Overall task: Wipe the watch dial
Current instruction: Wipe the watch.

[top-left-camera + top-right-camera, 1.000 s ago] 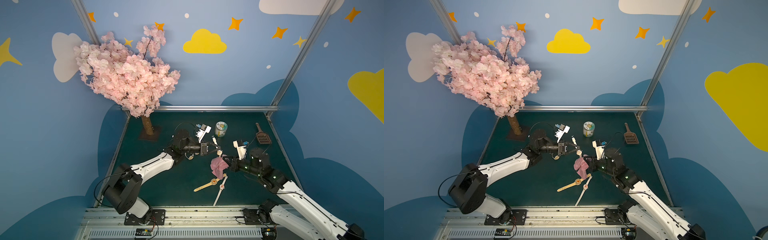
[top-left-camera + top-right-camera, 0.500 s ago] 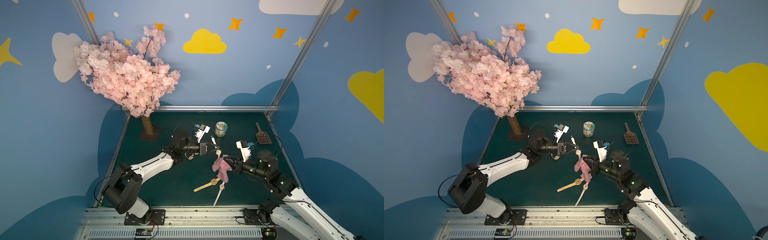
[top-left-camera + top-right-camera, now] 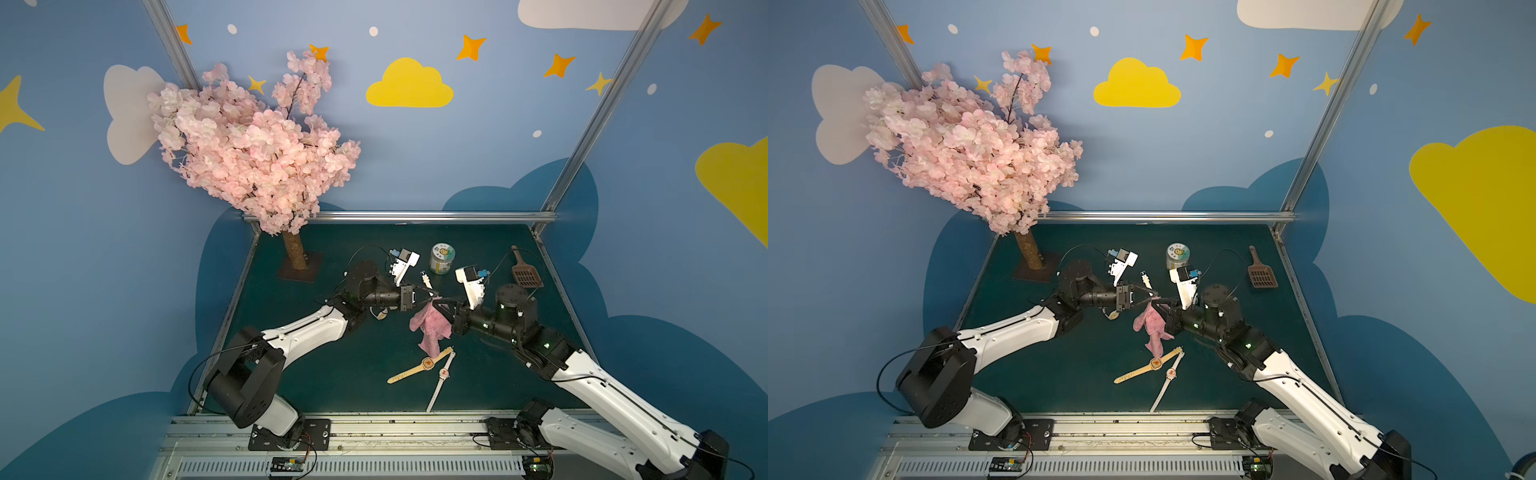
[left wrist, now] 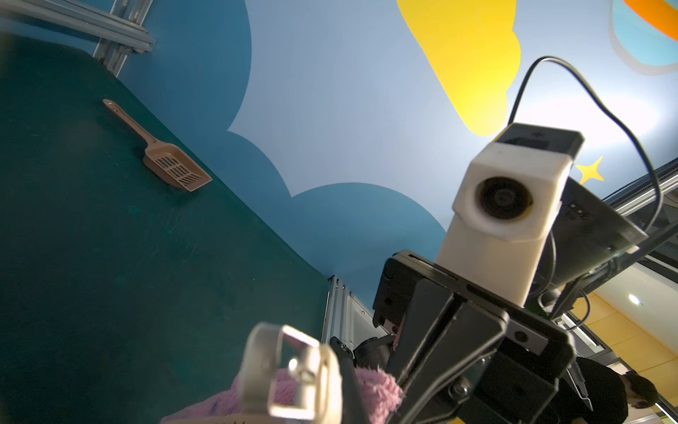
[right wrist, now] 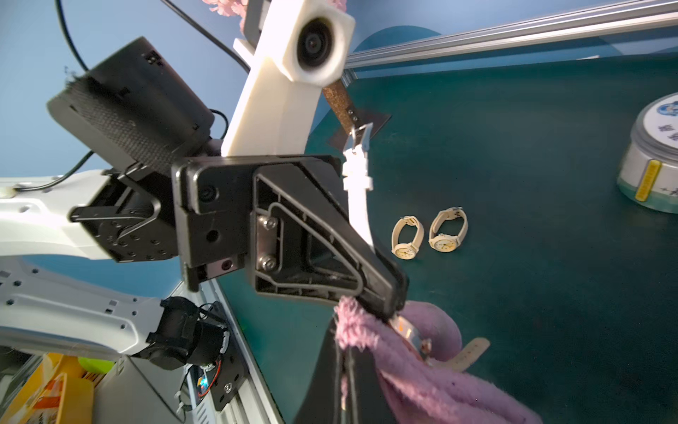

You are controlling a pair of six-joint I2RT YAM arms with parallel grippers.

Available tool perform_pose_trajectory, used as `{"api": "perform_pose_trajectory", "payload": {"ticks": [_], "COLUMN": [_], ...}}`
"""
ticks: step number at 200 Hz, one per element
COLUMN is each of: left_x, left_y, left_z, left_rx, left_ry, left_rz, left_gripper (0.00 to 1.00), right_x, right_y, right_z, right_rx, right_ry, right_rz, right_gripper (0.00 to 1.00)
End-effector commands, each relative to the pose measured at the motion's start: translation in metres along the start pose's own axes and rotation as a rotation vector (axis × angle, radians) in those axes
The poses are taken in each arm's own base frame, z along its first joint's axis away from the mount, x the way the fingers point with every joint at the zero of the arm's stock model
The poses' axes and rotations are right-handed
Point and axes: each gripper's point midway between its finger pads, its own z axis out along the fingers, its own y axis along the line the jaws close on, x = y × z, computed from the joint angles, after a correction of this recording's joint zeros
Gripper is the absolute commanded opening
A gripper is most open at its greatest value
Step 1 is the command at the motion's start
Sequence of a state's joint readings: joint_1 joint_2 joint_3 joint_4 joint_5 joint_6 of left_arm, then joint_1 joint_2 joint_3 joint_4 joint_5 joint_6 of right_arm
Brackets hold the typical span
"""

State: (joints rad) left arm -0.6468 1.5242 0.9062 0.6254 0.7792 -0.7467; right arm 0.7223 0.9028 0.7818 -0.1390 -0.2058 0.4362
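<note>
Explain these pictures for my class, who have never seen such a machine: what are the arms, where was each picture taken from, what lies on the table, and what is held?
You see two robot arms, each ending in a two-fingered gripper. Two pictures look down from two overhead cameras; the other two come from a small camera on each wrist. The left gripper is shut on a white-strapped watch. The right gripper is shut on a pink cloth draped against it. On the green table lie a tan watch, a pale watch, a tin and a brown scoop. A blossom tree stands in the corner.
</note>
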Motion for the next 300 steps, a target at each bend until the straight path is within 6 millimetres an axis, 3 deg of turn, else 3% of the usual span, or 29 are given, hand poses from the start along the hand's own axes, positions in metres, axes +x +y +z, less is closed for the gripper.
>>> {"api": "perform_pose_trajectory", "payload": {"ticks": [1,60,99,146,180,217,233,260,300], "left_x": [0.002,0.001,0.001,0.0,0.002,0.002,0.002,0.002,0.002], "left_y": [-0.023,-0.023,-0.022,-0.021,-0.021,-0.022,-0.023,-0.026,-0.027], "left_z": [-0.004,-0.004,-0.006,-0.005,-0.005,-0.006,-0.007,-0.008,-0.01], "left_rx": [0.052,0.052,0.047,0.049,0.047,0.049,0.047,0.047,0.041], "left_ry": [0.017,0.014,0.011,0.013,0.018,0.02,0.018,0.018,0.018], "left_rz": [0.051,0.051,0.049,0.043,0.038,0.037,0.038,0.048,0.054], "left_gripper": [0.03,0.03,0.03,0.03,0.03,0.03,0.03,0.03,0.03], "right_x": [-0.005,0.013,0.012,0.0,-0.007,-0.015,-0.018,-0.013,-0.001], "right_y": [-0.03,-0.054,-0.058,-0.003,0.029,0.042,0.036,0.001,-0.042], "right_z": [-0.007,-0.024,-0.045,-0.051,-0.043,-0.024,-0.015,-0.003,-0.01], "right_rx": [0.175,0.289,0.334,0.055,-0.115,-0.185,-0.149,0.048,0.278], "right_ry": [-0.042,-0.04,-0.058,-0.084,-0.073,-0.071,-0.067,-0.023,0.005], "right_rz": [0.001,0.02,-0.011,-0.096,-0.119,-0.125,-0.117,-0.069,0.005], "right_gripper": [0.0,0.0,0.0,0.0,0.0,0.0,0.0,0.0,0.0]}}
